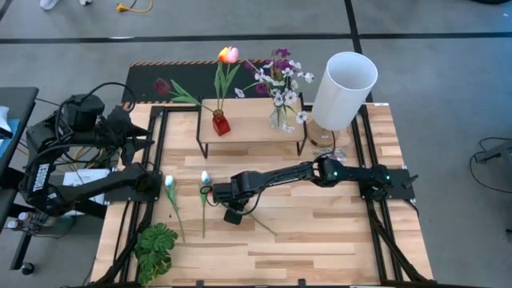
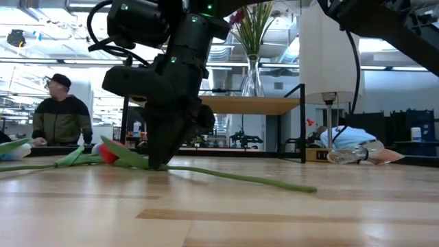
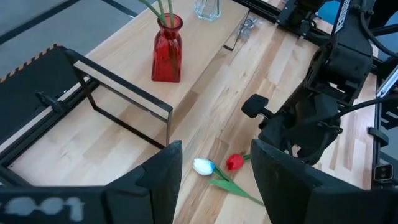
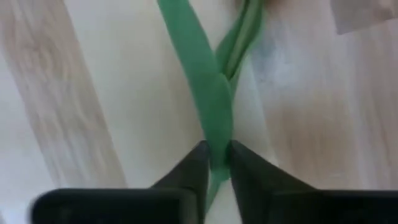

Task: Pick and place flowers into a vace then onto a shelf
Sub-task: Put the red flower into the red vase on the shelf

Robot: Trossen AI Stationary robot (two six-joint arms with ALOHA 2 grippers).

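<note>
A red tulip [image 2: 106, 152] lies on the table with its long green stem [image 2: 260, 180] flat on the wood. My right gripper [image 2: 161, 163] stands over it near the head, shut on the stem. Two white tulips [image 1: 170, 182] [image 1: 205, 178] lie on the table just left of it. My left gripper [image 3: 214, 180] is open and empty at the table's left, above the white tulips. On the shelf [image 1: 252, 120] a red vase [image 1: 221, 122] holds an orange-pink tulip [image 1: 228, 54] and a maroon one [image 1: 162, 86]. A glass vase [image 1: 278, 120] holds the purple and white blossoms [image 1: 280, 76]. My right gripper pinches the red tulip's green stem and leaf [image 4: 214, 134] between its two fingertips [image 4: 194, 163], a short way behind the head. The fingers come from above, pointing down, and lie across the stem. The tulip lies on the table, its stem end [image 2: 305, 188] on the wood.
A tall white lamp [image 1: 344, 86] stands at the shelf's right end. A green leafy plant [image 1: 156, 248] lies at the near left corner. A black panel with a striped edge [image 1: 160, 76] lies behind the shelf. A person [image 2: 60, 116] is in the room beyond.
</note>
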